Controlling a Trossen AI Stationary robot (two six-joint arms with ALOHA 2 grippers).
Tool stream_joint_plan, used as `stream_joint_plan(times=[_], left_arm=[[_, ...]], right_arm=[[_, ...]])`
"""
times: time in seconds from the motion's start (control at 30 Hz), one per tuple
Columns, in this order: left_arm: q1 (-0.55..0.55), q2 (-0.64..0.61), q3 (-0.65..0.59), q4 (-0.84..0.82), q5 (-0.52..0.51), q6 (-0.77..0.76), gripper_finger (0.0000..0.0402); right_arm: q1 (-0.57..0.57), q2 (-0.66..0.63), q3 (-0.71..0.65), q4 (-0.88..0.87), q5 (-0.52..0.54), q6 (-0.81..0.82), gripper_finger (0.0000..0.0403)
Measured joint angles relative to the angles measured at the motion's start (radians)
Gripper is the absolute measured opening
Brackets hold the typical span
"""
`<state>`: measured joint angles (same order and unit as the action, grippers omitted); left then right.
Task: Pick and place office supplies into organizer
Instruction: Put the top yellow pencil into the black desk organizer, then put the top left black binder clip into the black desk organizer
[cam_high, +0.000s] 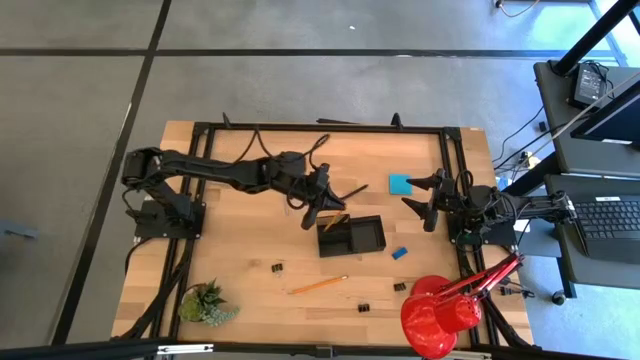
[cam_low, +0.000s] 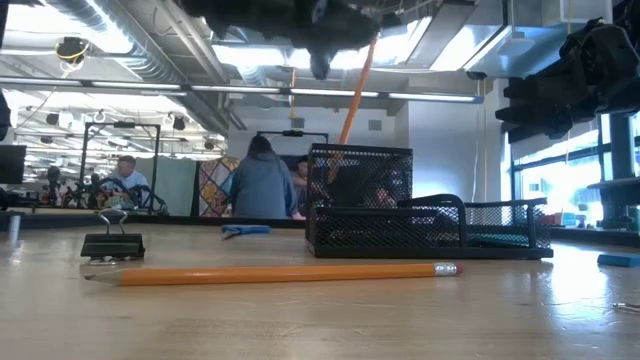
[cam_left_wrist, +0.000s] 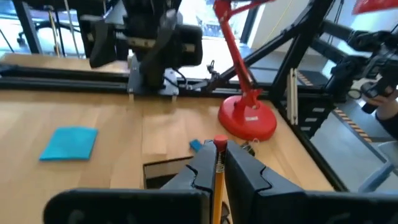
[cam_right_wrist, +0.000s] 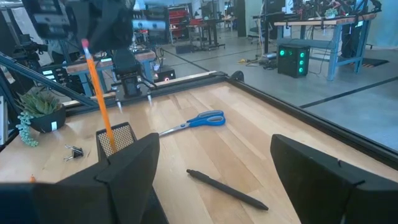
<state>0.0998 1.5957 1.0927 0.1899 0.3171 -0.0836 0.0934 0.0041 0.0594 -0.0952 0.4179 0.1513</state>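
**Orange pencil poised over the organizer, not yet let go**

Held pencil (cam_left_wrist: 219, 171) sits clamped between the fingers of the left gripper (cam_left_wrist: 219, 163), jaws closed tight on the shaft, eraser end up. Hangs tilted, lower part already down at the tall mesh corner of the organizer (cam_high: 365, 238), seemingly so that it can stand in that cup on release. Stays high on the shaft, probably to keep the fingers clear of the mesh wall.

Right gripper (cam_right_wrist: 211, 180) waits at 2 o'clock from the organizer, jaws spread wide and holding nothing, likely parked out of the working arm's way.

Seen from above, around the organizer:
- note pad (cam_high: 400, 184) at 1 o'clock
- blue eraser (cam_high: 399, 253) at 4 o'clock, just beside
- second pencil (cam_high: 320, 285) lying flat at 7 o'clock
- binder clip (cam_high: 277, 268) at 8 o'clock, with more clips near 5 o'clock
- red lamp (cam_high: 440, 310) at 5 o'clock and plant (cam_high: 205, 300) at 8 o'clock, both at the table's edge, no part of the job

Hard to make out:
- Cannot tell whether the pencil tip touches the cup floor, because mesh and fingers hide it.
- Scissors (cam_right_wrist: 196, 121) show plainly only from the right wrist. From above, the left arm seems to cover the scissors.
- Level view cuts off the gripper at its upper edge.
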Motion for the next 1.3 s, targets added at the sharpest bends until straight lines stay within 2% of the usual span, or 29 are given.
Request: stream_joint_plan(times=[0.4,0.67,1.03,1.3], left_arm=[[0.000,0.108,0.000,0.002,-0.001,-0.011,0.0016],[0.000,0.131,-0.001,-0.003,-0.002,-0.013,0.0017],[0.000,0.131,-0.001,0.009,-0.009,-0.007,0.0061],[0.001,0.122,-0.001,0.011,-0.010,0.020,0.0072]], right_arm=[[0.000,0.000,0.000,0.000,0.000,0.000,0.0310],[0.000,0.000,0.000,0.000,0.000,-0.001,0.0310],[0.000,0.000,0.000,0.000,0.000,-0.002,0.0310],[0.000,0.000,0.000,0.000,0.000,-0.001,0.0310]])
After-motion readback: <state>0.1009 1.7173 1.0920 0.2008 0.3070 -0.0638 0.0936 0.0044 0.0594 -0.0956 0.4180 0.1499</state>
